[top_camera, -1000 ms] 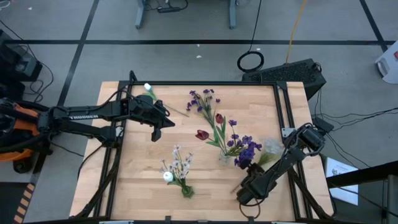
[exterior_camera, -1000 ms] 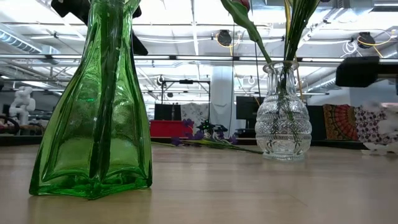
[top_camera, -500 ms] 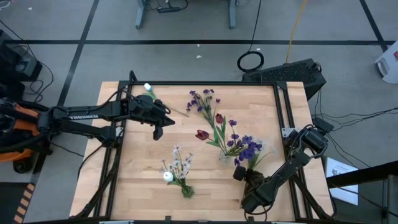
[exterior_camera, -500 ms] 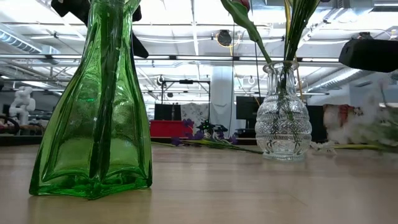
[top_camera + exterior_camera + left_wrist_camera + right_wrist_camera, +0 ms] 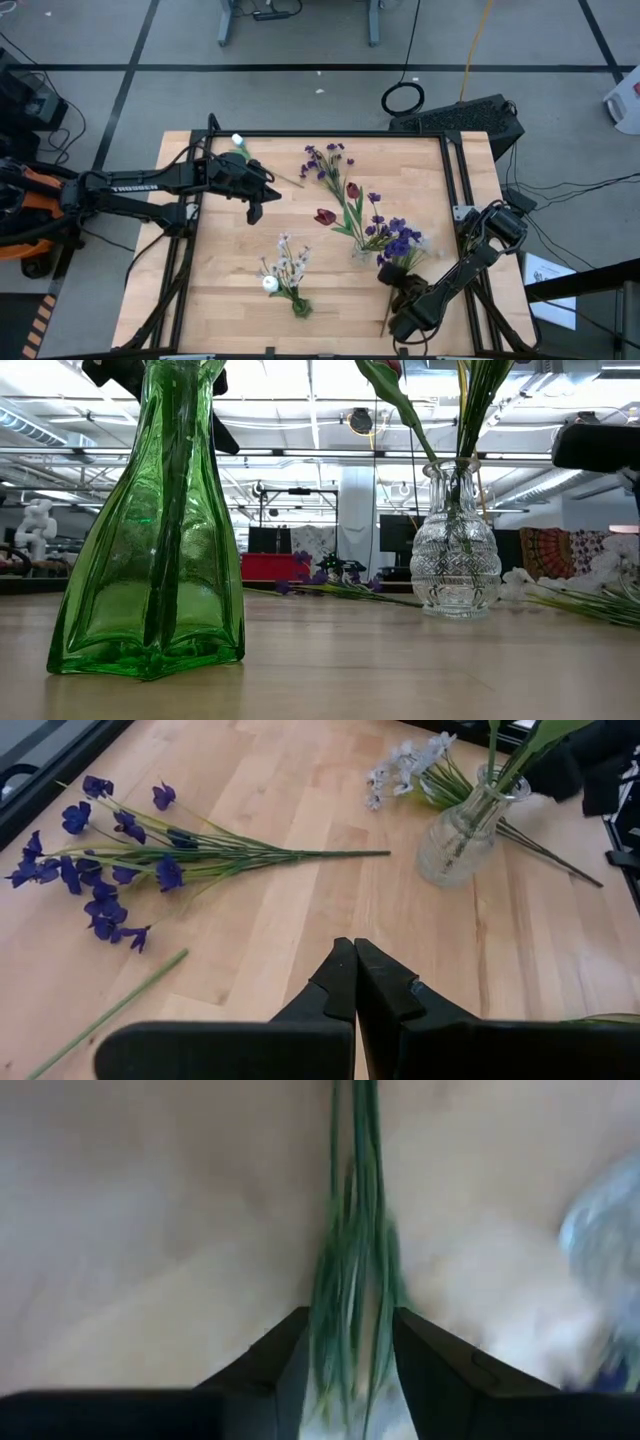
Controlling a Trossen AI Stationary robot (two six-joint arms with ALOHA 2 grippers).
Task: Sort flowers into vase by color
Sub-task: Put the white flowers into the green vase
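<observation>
1. From above, your right gripper point(image 5: 392, 280) sits low beside the clear vase point(image 5: 361, 252), fingers opening over a white flower point(image 5: 412, 246); your left gripper point(image 5: 254, 206) hovers apart.
2. At table height, the green vase point(image 5: 150, 560) stands near, and white blooms point(image 5: 600, 575) lie on the table.
3. Your left wrist shows fingers pressed together, empty, above purple flowers point(image 5: 120, 860).
4. Your right wrist shows green stems point(image 5: 355, 1280) between open fingers.
</observation>
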